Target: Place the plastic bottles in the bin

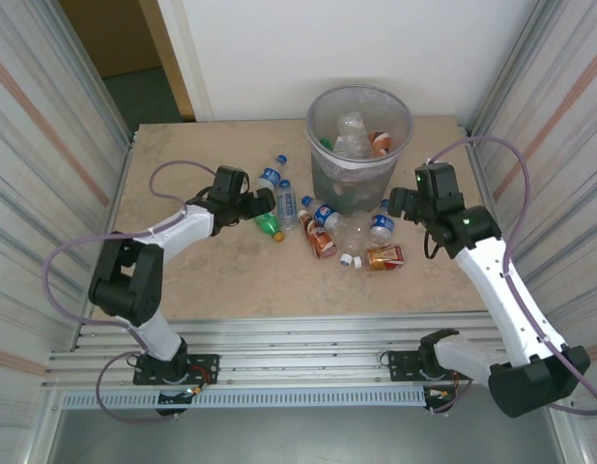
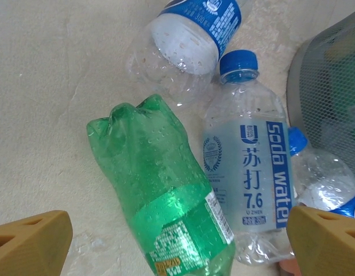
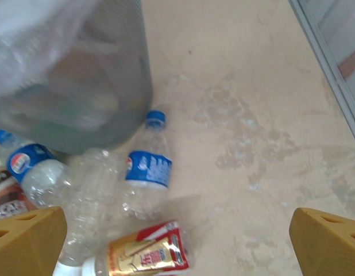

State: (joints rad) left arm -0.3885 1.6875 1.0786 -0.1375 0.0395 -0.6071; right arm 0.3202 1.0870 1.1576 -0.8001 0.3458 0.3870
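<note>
The bin (image 1: 323, 179) stands at the back middle of the table with several bottles inside. More plastic bottles lie in front of it. My left gripper (image 1: 263, 201) is open over a green bottle (image 2: 166, 190), which lies between its fingers (image 2: 31, 241) next to a clear soda-water bottle (image 2: 249, 172) and a blue-labelled bottle (image 2: 183, 40). My right gripper (image 1: 395, 205) is open to the right of the bin (image 3: 80, 75), above bare table. A blue-labelled bottle (image 3: 146, 172), a clear bottle (image 3: 91, 201) and a red-and-gold labelled bottle (image 3: 146, 253) lie to the left under it.
A brown-labelled bottle (image 1: 320, 239) lies in the middle front. Corrugated walls (image 1: 47, 145) close in both sides of the table. Bare tabletop (image 1: 183, 280) spreads at the front left and at the right.
</note>
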